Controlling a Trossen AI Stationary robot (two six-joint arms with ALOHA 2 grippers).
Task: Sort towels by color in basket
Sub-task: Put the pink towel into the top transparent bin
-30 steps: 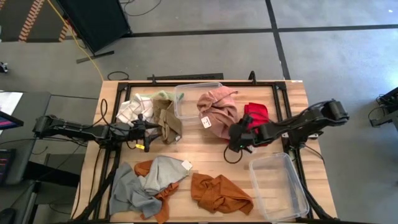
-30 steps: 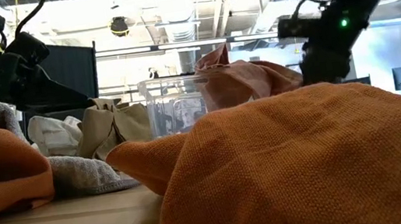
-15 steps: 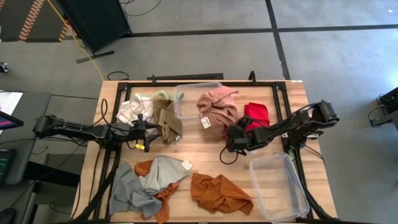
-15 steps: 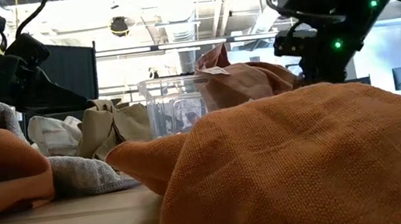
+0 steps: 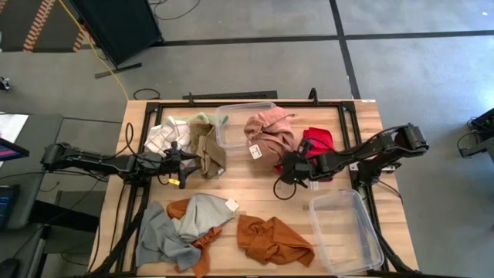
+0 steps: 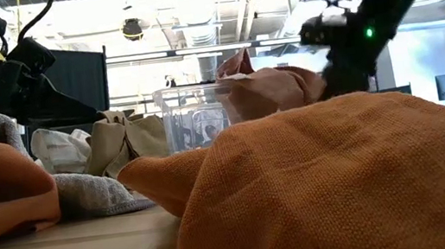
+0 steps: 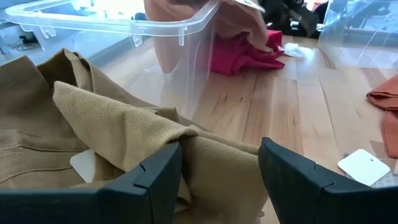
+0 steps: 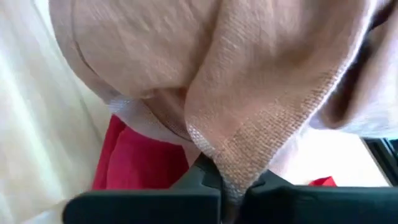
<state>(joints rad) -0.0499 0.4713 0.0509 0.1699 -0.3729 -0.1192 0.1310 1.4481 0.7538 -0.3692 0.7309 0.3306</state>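
Tabletop (image 5: 255, 193) of pale wood planks over grey floor (image 5: 255, 62), right tool (image 5: 287, 164) clamped on pink towel (image 5: 270, 131).

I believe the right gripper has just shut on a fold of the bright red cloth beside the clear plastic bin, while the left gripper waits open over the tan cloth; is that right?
Not quite: the right gripper is shut on a fold of the dusty pink woven towel, not the red cloth, which only lies behind it, as the right wrist view shows. The rest holds: it sits beside the clear plastic bin, and the left gripper waits open over the tan cloth.

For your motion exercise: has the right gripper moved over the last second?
Yes. The right gripper shifted toward the pink towel, its fingers now shut on it.
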